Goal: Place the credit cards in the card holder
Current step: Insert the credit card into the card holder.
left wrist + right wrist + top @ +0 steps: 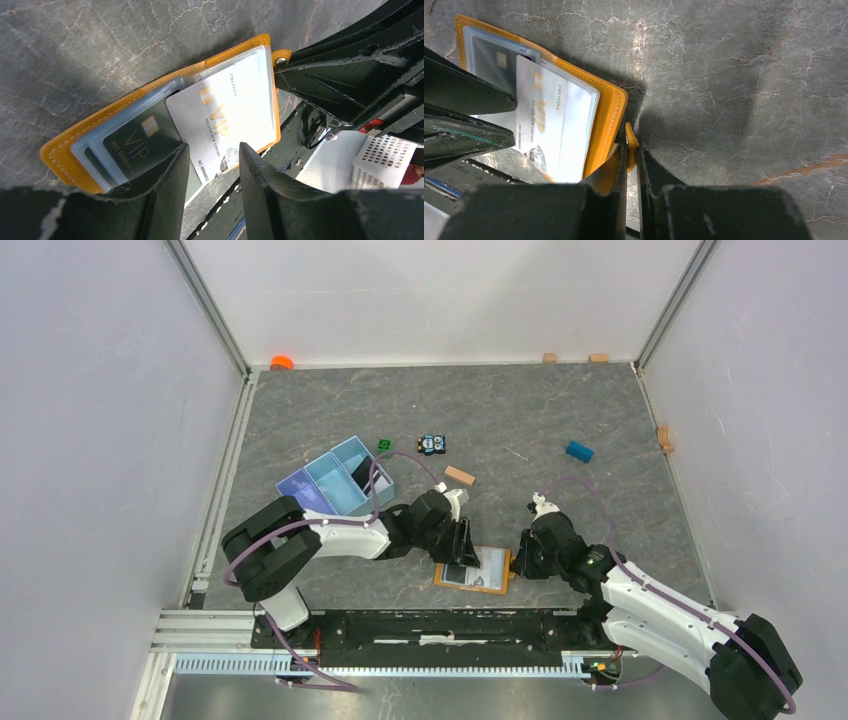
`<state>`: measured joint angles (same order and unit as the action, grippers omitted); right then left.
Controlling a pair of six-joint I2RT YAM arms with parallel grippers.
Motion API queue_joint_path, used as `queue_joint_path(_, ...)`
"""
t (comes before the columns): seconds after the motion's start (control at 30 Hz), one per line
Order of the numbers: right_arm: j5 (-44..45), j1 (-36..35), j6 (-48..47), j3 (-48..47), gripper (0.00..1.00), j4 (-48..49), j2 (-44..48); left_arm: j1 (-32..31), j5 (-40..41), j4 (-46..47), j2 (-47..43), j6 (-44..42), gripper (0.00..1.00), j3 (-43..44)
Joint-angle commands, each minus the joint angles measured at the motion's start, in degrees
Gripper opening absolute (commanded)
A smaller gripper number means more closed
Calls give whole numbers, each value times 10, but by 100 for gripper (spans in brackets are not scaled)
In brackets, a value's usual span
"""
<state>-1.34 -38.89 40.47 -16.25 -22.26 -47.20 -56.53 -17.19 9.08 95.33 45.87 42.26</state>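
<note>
Right now your right gripper point(632, 150) has its fingers pinched nearly together on the orange tab point(630, 134) at the card holder's edge. The card holder point(65, 150) lies opened flat on the table point(734, 100), near its front edge between the two arms, and that pinch anchors it. The dark card point(135, 142) sits inside the clear pocket on one half. The pale card point(225, 115) appears only partway into the other pocket, with its near end sticking out toward your left gripper point(212, 155). That gripper's fingers stand about half open, one on each side of the card's exposed end. From these views you cannot tell whether they press on it or merely straddle it.

The step in hand looks to be seating the pale card. Push it along its own long axis, straight into the pocket mouth. Stay low and flat so it neither buckles nor lifts the clear film. Use the pinch on the tab as your counterforce: pull nothing with it, just resist the slide. Watch the near corner, which seems to overhang the holder's rim, because a skewed push could jam the card against the stitching.
</note>
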Motion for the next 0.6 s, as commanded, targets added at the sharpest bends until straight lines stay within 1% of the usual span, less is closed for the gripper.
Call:
queue_joint_path(0.0,-9,0,6,6,10,10,5,-7,12,-32,28,2,49,0)
queue_joint_path(0.2,-6,0,7,7,7,9,6,-8,11,-25,37,4,49,19)
queue_joint_path(0.57,-3,0,8,6,3,7,6,-18,-6,20,53,26,49,21)
